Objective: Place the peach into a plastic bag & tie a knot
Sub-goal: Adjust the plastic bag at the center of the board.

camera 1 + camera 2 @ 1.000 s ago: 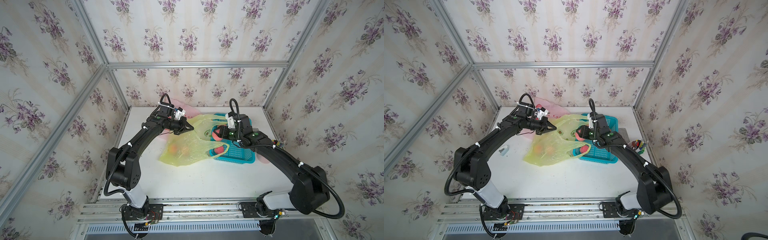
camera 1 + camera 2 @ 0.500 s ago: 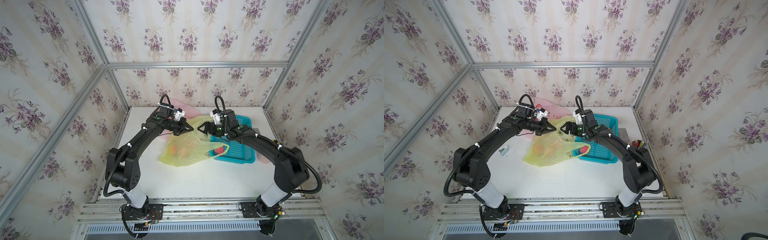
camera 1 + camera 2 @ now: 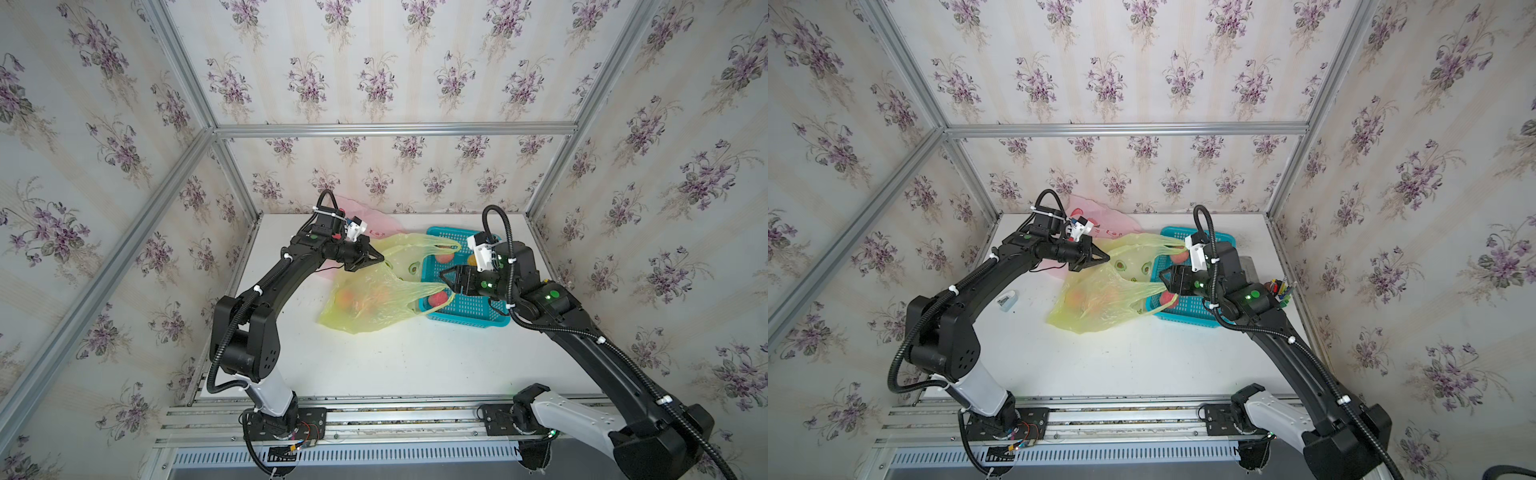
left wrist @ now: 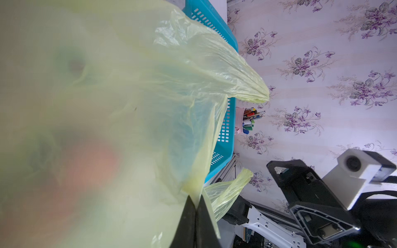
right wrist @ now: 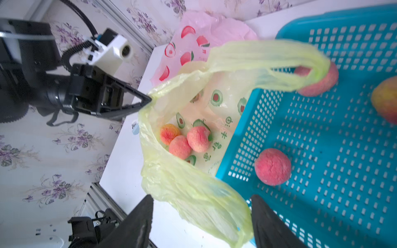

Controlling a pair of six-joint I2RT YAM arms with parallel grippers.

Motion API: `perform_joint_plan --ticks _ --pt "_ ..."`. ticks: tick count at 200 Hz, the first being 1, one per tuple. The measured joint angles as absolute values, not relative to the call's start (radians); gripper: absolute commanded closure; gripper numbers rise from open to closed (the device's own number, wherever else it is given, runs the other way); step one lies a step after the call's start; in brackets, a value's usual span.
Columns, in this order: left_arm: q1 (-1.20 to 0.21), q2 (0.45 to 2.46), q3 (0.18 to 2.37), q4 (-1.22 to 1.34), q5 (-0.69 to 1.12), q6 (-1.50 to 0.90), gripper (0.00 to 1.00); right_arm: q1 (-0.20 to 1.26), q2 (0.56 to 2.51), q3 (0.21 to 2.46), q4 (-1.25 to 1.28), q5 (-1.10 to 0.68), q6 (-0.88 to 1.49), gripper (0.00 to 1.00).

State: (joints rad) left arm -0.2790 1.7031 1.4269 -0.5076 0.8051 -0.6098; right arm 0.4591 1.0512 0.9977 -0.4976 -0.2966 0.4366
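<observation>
A yellow plastic bag (image 3: pixel 374 299) (image 3: pixel 1100 303) lies on the table, its mouth facing the basket. Three peaches (image 5: pixel 198 138) sit inside it. My left gripper (image 3: pixel 380 261) (image 4: pixel 196 204) is shut on the bag's far rim and holds it up. My right gripper (image 3: pixel 444 280) (image 5: pixel 202 198) is open, its fingers either side of the bag's near handle (image 5: pixel 206 199), over the basket's edge. The far handle (image 5: pixel 268 55) drapes over a peach (image 5: pixel 318 83) in the basket. Another loose peach (image 5: pixel 272 166) lies in the basket close to my right gripper.
The blue basket (image 3: pixel 469 309) (image 5: pixel 343 150) stands right of the bag with a third peach (image 5: pixel 386 98). A pink bag (image 3: pixel 374 216) lies at the back behind my left gripper. A pen cup (image 3: pixel 1279 289) stands by the right wall, and a small white object (image 3: pixel 1008 300) lies at the left.
My right gripper went left toward the bag's mouth, then came back right and nearer, up to the near handle, jaws wider than a second ago. The left gripper has kept its hold.
</observation>
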Motion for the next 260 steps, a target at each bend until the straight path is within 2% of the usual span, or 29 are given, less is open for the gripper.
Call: perform_joint_plan --ticks 47,69,129,140,177,182,189,193,196,205,220,248,260 --pt "-0.279 1.703 1.418 -0.507 0.805 -0.607 1.0 0.458 1.028 0.909 -0.53 -0.289 0.439 0.39" --pt "-0.279 1.703 1.418 -0.507 0.805 -0.609 1.0 0.457 1.041 0.905 -0.522 -0.281 0.438 0.47" --pt "-0.279 1.701 1.418 -0.507 0.805 -0.61 1.0 0.45 1.101 0.901 -0.47 -0.291 0.432 0.59" --pt "-0.279 1.701 1.418 -0.507 0.805 -0.611 1.0 0.448 1.102 0.9 -0.461 -0.3 0.426 0.64" --pt "-0.279 1.693 1.418 -0.507 0.805 -0.614 1.0 0.446 1.106 0.899 -0.434 -0.326 0.42 0.92" --pt "-0.279 1.691 1.418 -0.507 0.805 -0.614 0.94 0.445 1.106 0.899 -0.43 -0.332 0.42 0.95" --pt "-0.279 1.687 1.418 -0.507 0.804 -0.614 0.76 0.445 1.105 0.903 -0.427 -0.339 0.42 1.0" --pt "-0.279 1.682 1.418 -0.507 0.803 -0.614 0.63 0.445 1.105 0.908 -0.427 -0.345 0.42 1.0" --pt "-0.279 1.678 1.417 -0.507 0.801 -0.614 0.57 0.445 1.105 0.912 -0.427 -0.351 0.423 1.0" --pt "-0.276 1.654 1.41 -0.508 0.786 -0.614 0.48 0.445 1.105 0.931 -0.423 -0.365 0.42 1.0" --pt "-0.269 1.591 1.396 -0.511 0.757 -0.611 0.4 0.445 1.114 0.984 -0.422 -0.397 0.416 1.0" --pt "-0.262 1.436 1.371 -0.511 0.677 -0.558 0.39 0.457 1.182 1.115 -0.414 -0.473 0.399 1.0" --pt "-0.274 1.358 1.359 -0.513 0.641 -0.515 0.35 0.477 1.225 1.179 -0.417 -0.496 0.391 1.0"
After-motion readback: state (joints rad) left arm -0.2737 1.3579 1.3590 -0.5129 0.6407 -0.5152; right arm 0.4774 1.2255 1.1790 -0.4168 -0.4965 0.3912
